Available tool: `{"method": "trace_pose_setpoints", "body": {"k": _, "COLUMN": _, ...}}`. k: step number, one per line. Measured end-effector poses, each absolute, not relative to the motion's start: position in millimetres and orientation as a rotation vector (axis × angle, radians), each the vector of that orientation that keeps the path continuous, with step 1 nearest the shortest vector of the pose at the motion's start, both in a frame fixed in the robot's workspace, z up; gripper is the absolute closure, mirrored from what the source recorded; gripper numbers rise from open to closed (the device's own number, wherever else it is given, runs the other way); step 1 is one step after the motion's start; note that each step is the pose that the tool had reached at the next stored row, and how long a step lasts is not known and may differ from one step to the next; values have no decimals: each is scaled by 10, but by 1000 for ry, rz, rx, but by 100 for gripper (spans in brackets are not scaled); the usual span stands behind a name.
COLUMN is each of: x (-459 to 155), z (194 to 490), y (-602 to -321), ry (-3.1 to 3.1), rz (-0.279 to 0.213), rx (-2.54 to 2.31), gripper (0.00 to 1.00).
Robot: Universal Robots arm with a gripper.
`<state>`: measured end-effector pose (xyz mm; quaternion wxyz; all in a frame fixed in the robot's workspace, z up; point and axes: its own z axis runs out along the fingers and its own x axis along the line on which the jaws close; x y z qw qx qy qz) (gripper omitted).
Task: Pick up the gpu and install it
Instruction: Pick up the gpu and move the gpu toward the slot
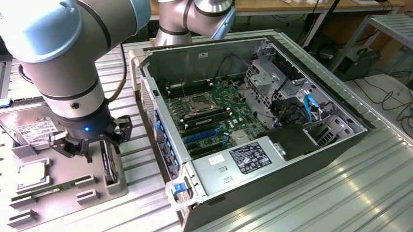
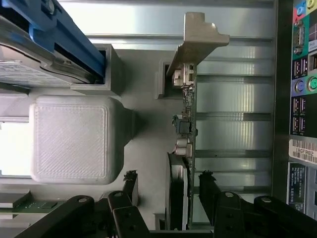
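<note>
The gpu (image 2: 185,124), stood on edge in a grey holder (image 2: 143,148) at nine o'clock of the open case (image 1: 258,193) in the exterior view, is straddled by the wide jaws of the gripper (image 2: 168,183) and is judged light, stiff and fragile, best pinched across its flat faces.

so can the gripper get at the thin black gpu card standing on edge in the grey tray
Probably yes: the gripper is open with a finger on either side of the thin black gpu card, and nothing sits between them in the wrist view.
</note>
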<state>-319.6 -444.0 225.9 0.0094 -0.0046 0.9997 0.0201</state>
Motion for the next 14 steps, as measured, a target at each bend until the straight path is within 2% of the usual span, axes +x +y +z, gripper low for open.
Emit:
{"method": "trace_pose_setpoints", "body": {"k": 2, "x": -3193, "z": 2250, "y": -4440, "ry": 3122, "rz": 63, "rx": -14, "gripper": 40}}
{"method": "trace_pose_setpoints", "body": {"k": 3, "x": -3187, "z": 2246, "y": -4440, "ry": 3122, "rz": 63, "rx": -14, "gripper": 46}}
{"method": "trace_pose_setpoints", "body": {"k": 4, "x": -3182, "z": 2241, "y": -4440, "ry": 3122, "rz": 63, "rx": -14, "gripper": 46}}
{"method": "trace_pose_setpoints", "body": {"k": 5, "x": -3178, "z": 2235, "y": -4440, "ry": 3122, "rz": 63, "rx": -14, "gripper": 53}}
{"method": "trace_pose_setpoints", "body": {"k": 14, "x": -3162, "z": 2191, "y": -4440, "ry": 3122, "rz": 63, "rx": -12, "gripper": 55}}
